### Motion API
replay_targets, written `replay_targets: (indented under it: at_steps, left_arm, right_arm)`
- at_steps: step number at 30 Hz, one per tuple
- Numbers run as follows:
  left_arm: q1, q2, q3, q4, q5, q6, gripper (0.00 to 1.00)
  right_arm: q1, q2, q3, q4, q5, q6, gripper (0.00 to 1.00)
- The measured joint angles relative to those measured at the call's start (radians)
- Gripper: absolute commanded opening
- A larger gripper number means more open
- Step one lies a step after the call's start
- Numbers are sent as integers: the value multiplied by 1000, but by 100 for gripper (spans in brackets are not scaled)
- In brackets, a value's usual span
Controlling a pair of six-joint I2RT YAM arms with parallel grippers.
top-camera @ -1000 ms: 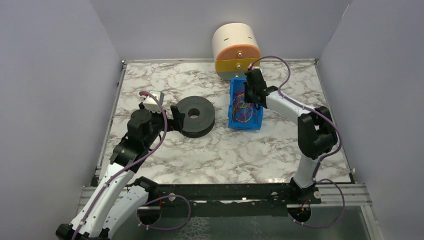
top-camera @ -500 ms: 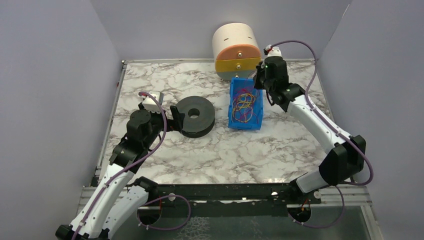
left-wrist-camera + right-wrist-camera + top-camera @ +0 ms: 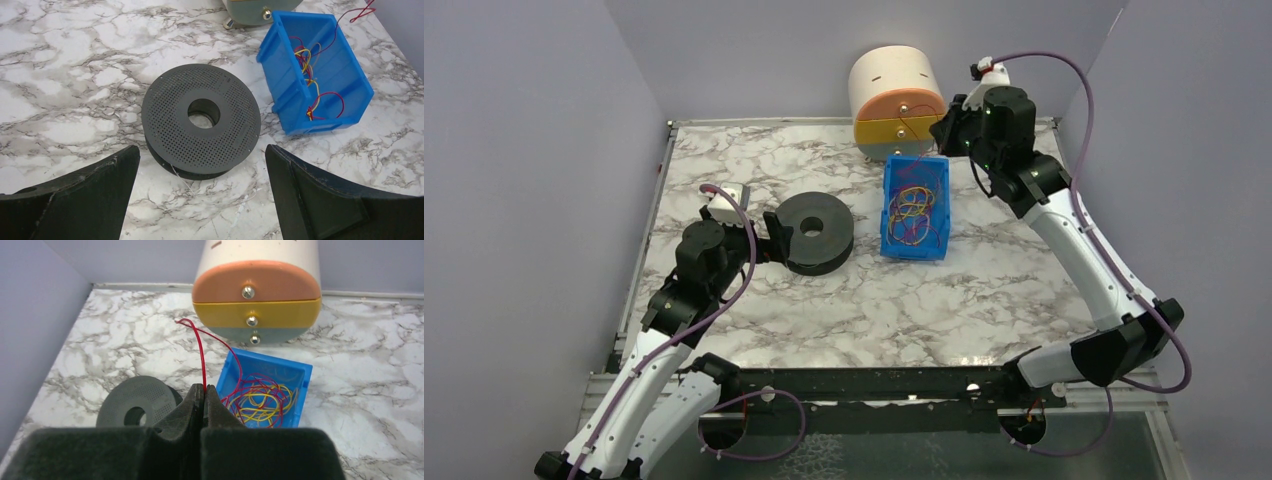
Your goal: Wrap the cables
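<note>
A blue bin (image 3: pixel 915 215) holds tangled red and yellow cables (image 3: pixel 262 400). My right gripper (image 3: pixel 204 388) is shut on a red cable (image 3: pixel 201 357) and holds it high above the bin's far end (image 3: pixel 944 135); the cable arcs up and back down into the bin (image 3: pixel 295 375). A black perforated spool (image 3: pixel 814 230) lies flat on the marble table, left of the bin. My left gripper (image 3: pixel 200 165) is open and empty, just near of the spool (image 3: pixel 201 125). A thin white thread trails from the spool's near edge.
A round cream drawer unit (image 3: pixel 897 100) with orange, yellow and grey drawer fronts stands at the back, right behind the bin. Lavender walls enclose the table on the left, right and back. The table's near edge has a black rail (image 3: pixel 874 380).
My right gripper has risen out of the blue bin and moved back and right, drawing the red cable up with it. The left arm and spool have not moved.
</note>
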Motion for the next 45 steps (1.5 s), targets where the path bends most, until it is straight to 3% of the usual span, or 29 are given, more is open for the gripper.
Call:
replay_targets:
  at_steps: [18, 29, 45]
  left_arm:
    - [0, 25, 0, 5, 42, -3, 99]
    - [0, 21, -3, 8, 43, -3, 99]
    - [0, 0, -10, 8, 37, -3, 99]
  right_arm:
    - [0, -19, 399, -67, -179, 51, 1]
    - [0, -21, 701, -11, -245, 103, 1]
    - [0, -127, 719, 227, -263, 192, 1]
